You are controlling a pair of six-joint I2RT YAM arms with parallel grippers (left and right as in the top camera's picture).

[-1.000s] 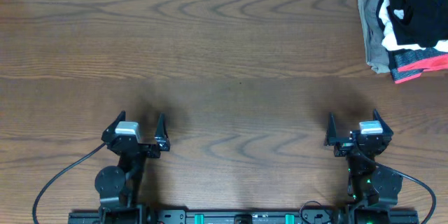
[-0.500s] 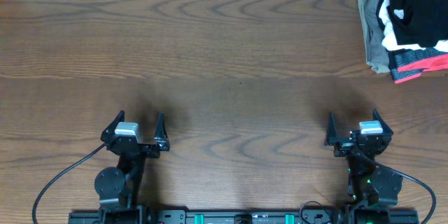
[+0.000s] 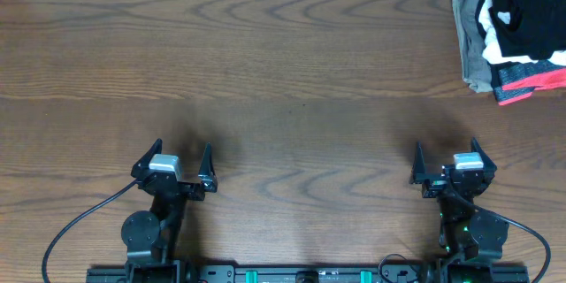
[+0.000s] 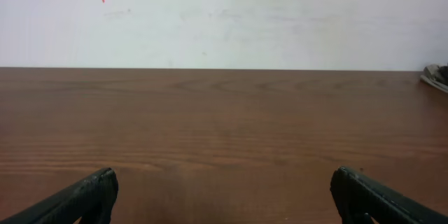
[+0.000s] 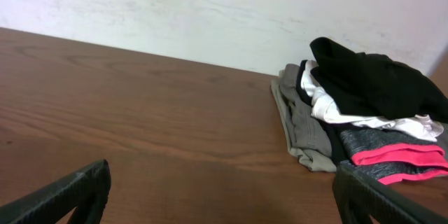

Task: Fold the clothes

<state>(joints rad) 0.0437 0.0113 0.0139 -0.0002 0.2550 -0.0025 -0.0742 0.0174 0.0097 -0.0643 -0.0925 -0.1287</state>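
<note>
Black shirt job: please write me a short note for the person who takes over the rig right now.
Left gripper: open, empty, near edge of the table.
Right gripper: open, empty, near edge too.
Black shirt: crumpled on top of the garment pile at the far right corner, untouched.
Done: nothing.
To do: take the shirt off the pile, spread it, fold it.

A: Specify the hand construction.
B: The left black two-finger hand [image 3: 182, 148] and right black two-finger hand [image 3: 447, 145] have tapered, pointed fingers and a silver-grey wrist block [image 3: 162, 164] each.
A: Cabling?
B: One black cable [image 3: 75, 233] loops from each arm base; green indicator lights [image 3: 460, 228] show on the right arm.
</note>
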